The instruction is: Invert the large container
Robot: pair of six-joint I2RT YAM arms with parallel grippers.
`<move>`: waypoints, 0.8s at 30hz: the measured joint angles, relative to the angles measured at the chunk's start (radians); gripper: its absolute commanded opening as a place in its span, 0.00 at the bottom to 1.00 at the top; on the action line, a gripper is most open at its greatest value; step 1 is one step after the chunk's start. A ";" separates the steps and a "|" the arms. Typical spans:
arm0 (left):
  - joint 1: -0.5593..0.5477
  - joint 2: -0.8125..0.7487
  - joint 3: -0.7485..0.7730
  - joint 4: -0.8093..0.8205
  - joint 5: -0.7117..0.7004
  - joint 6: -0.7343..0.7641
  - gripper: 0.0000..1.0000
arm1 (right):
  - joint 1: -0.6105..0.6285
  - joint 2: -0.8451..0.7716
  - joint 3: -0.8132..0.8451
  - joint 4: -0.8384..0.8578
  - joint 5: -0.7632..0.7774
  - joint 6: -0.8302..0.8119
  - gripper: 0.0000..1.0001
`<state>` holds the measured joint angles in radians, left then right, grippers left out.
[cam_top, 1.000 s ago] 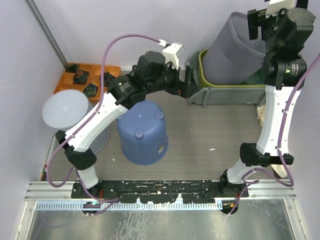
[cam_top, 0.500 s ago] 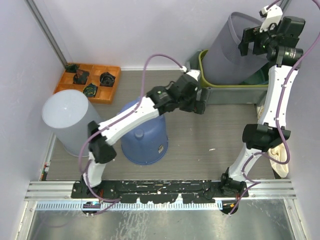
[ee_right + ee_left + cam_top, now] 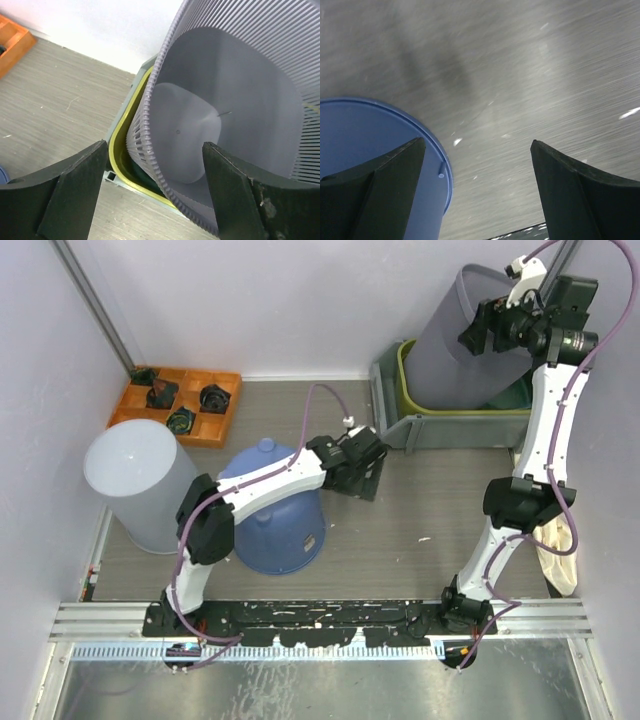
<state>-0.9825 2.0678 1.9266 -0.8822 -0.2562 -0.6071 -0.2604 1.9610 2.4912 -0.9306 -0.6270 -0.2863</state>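
Blue container [image 3: 270,520] bottom-up; left gripper [image 3: 366,478], fingers spread, beside rim

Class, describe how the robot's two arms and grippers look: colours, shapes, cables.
The left arm and right arm have white shells with black joints. A thin purple cable loops along each. The left gripper and right gripper each have two black, wedge-shaped fingers.

In the left wrist view the table [image 3: 530,65] is blurred into streaks, and the blue container [image 3: 365,145] is cut by the left and bottom edges. The grey basket [image 3: 250,60] passes the right wrist view's top and right edges. We cannot name the dark pieces [image 3: 213,397] in the orange tray [image 3: 186,388].
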 measured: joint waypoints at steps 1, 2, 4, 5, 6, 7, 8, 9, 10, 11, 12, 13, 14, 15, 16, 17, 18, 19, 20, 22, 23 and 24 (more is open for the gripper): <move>0.004 -0.027 -0.068 0.000 -0.002 -0.008 0.90 | 0.002 0.010 0.003 -0.010 -0.008 -0.003 0.81; 0.009 -0.050 -0.126 0.003 -0.003 -0.014 0.90 | 0.006 0.019 0.003 -0.019 -0.012 -0.008 0.80; 0.020 -0.098 -0.237 0.014 -0.002 -0.033 0.90 | 0.015 0.036 0.003 -0.032 -0.006 -0.033 0.77; 0.026 -0.121 -0.283 0.016 -0.002 -0.040 0.90 | 0.021 0.043 0.003 -0.044 0.008 -0.048 0.71; 0.034 -0.145 -0.332 0.020 -0.002 -0.048 0.90 | 0.030 0.047 -0.002 -0.046 0.034 -0.071 0.64; 0.044 -0.171 -0.382 0.031 -0.001 -0.060 0.90 | 0.039 0.046 -0.008 -0.039 0.059 -0.089 0.56; 0.052 -0.193 -0.420 0.041 -0.002 -0.068 0.90 | 0.048 0.042 -0.015 -0.036 0.077 -0.105 0.46; 0.061 -0.218 -0.461 0.049 -0.002 -0.079 0.90 | 0.059 0.032 -0.032 -0.029 0.096 -0.115 0.37; 0.066 -0.240 -0.492 0.056 -0.004 -0.086 0.90 | 0.068 0.026 -0.042 -0.026 0.099 -0.124 0.30; 0.073 -0.264 -0.525 0.061 -0.006 -0.093 0.90 | 0.078 0.018 -0.052 -0.024 0.098 -0.127 0.25; 0.079 -0.286 -0.550 0.063 -0.011 -0.100 0.90 | 0.089 0.011 -0.058 -0.026 0.093 -0.129 0.19; 0.085 -0.304 -0.570 0.064 -0.014 -0.107 0.91 | 0.099 0.005 -0.063 -0.028 0.091 -0.137 0.09; 0.097 -0.327 -0.594 0.069 -0.021 -0.112 0.91 | 0.111 0.002 -0.065 -0.035 0.091 -0.149 0.02; 0.106 -0.353 -0.621 0.076 -0.023 -0.116 0.91 | 0.126 0.000 -0.068 -0.041 0.084 -0.163 0.01; 0.115 -0.373 -0.642 0.082 -0.026 -0.119 0.91 | 0.137 -0.001 -0.069 -0.042 0.079 -0.169 0.01; 0.127 -0.394 -0.665 0.087 -0.028 -0.121 0.91 | 0.148 -0.001 -0.071 -0.030 0.080 -0.166 0.01; 0.143 -0.417 -0.693 0.096 -0.028 -0.124 0.91 | 0.155 -0.003 -0.074 -0.024 0.092 -0.167 0.01; 0.166 -0.444 -0.726 0.109 -0.028 -0.129 0.92 | 0.159 -0.009 -0.087 -0.016 0.098 -0.163 0.01; 0.194 -0.472 -0.756 0.116 -0.028 -0.136 0.92 | 0.161 -0.024 -0.109 -0.004 0.106 -0.159 0.01; 0.246 -0.512 -0.790 0.126 -0.031 -0.146 0.93 | 0.161 -0.062 -0.162 0.029 0.129 -0.151 0.01; 0.273 -0.535 -0.808 0.121 -0.032 -0.156 0.93 | 0.162 -0.083 -0.191 0.047 0.143 -0.148 0.00; 0.296 -0.554 -0.822 0.104 -0.033 -0.165 0.93 | 0.166 -0.102 -0.212 0.058 0.158 -0.145 0.00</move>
<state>-0.6861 1.5139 1.1049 -0.7780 -0.2893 -0.7723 -0.0944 1.8587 2.2791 -0.8722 -0.4686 -0.4309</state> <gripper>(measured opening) 0.924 0.149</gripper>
